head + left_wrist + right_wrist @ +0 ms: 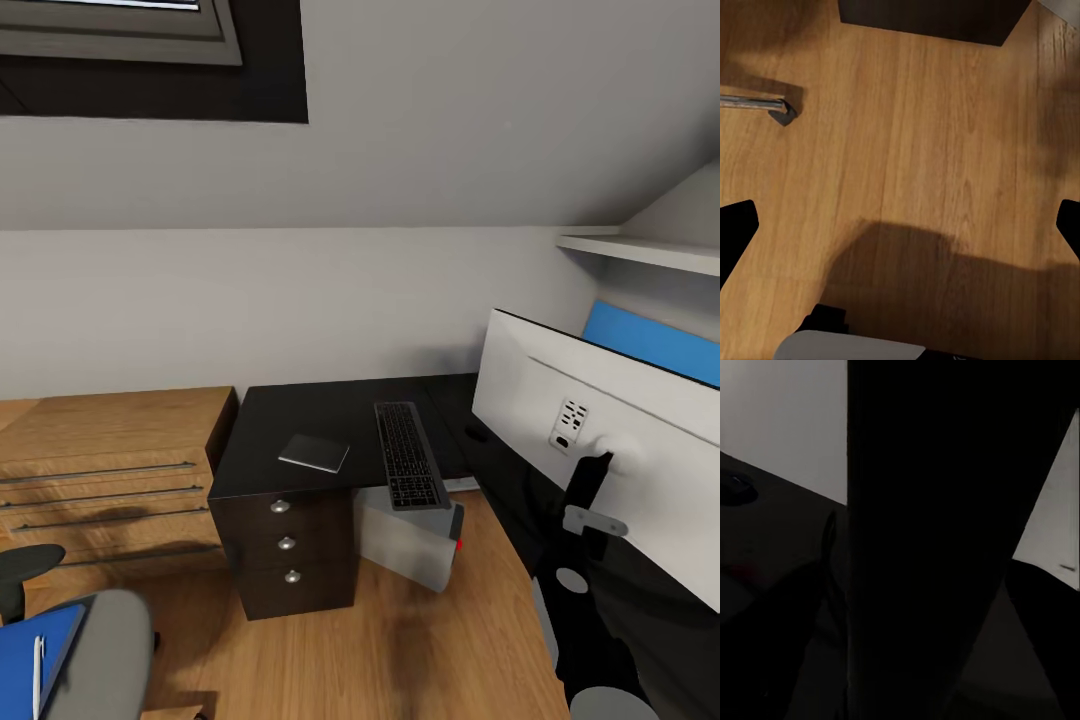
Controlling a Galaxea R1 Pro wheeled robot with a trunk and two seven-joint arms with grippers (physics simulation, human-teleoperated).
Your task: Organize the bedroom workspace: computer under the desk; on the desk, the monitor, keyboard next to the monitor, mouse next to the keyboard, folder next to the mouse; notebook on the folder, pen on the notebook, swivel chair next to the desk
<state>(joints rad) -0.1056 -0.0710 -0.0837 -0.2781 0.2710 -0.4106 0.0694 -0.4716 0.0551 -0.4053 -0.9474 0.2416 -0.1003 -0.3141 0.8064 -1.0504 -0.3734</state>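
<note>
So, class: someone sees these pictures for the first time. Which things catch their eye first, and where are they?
The monitor looms at the right of the head view, its white back towards us, tilted. On the black desk lie the keyboard, its near end overhanging the edge, and the notebook. At lower left, the blue folder rests on the swivel chair.

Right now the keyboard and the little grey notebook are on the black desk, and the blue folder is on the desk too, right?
Not quite. The keyboard and notebook do lie on the desk, but the head view shows the blue folder on the swivel chair's seat, with the white pen on top of it.
</note>
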